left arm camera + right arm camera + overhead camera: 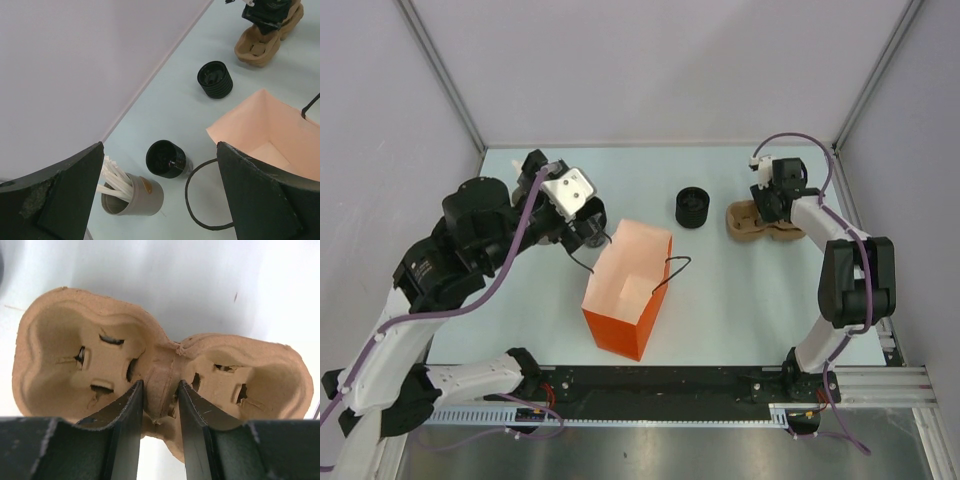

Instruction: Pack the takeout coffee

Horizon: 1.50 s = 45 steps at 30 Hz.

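Two black things stand on the table. The far ribbed one (691, 207) (215, 79) is a stack of lids. The nearer black cup (166, 159) has a matte dark top and sits below my left gripper (582, 226) (160, 146), which hangs open and empty above it. My right gripper (772, 203) (160, 386) is at the back right. It is shut on the middle ridge of a brown pulp cup carrier (750, 222) (90, 355) (260, 42) that has two wells.
An orange paper bag (630, 285) (265, 125) stands open mid-table, its black loop handle (192, 197) hanging toward the nearer cup. A grey cup of white straws (135, 196) sits beside that cup. White walls enclose the table.
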Tool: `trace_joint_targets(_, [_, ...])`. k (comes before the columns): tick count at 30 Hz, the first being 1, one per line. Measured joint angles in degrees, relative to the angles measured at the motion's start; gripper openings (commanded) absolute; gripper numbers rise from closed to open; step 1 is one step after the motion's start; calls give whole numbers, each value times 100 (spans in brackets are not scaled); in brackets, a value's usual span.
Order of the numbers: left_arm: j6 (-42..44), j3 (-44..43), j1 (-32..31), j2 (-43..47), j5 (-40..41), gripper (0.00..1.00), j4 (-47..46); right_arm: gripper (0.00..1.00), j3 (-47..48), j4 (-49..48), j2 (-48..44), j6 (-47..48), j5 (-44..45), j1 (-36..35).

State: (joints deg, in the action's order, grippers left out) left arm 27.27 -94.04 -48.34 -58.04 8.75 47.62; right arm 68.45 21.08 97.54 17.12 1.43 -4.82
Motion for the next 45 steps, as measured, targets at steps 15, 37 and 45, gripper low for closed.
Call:
trace_joint_targets(15, [-343, 24, 748, 94, -328, 100, 7, 31, 756, 107, 584, 997, -1003, 323])
trace_joint_targets(37, [-643, 219, 1368, 603, -1150, 100, -11, 32, 831, 219, -396, 535, -603, 42])
trace_joint_targets(45, [-684, 289, 1475, 710, -1224, 100, -15, 35, 831, 254, -243, 345, -614, -90])
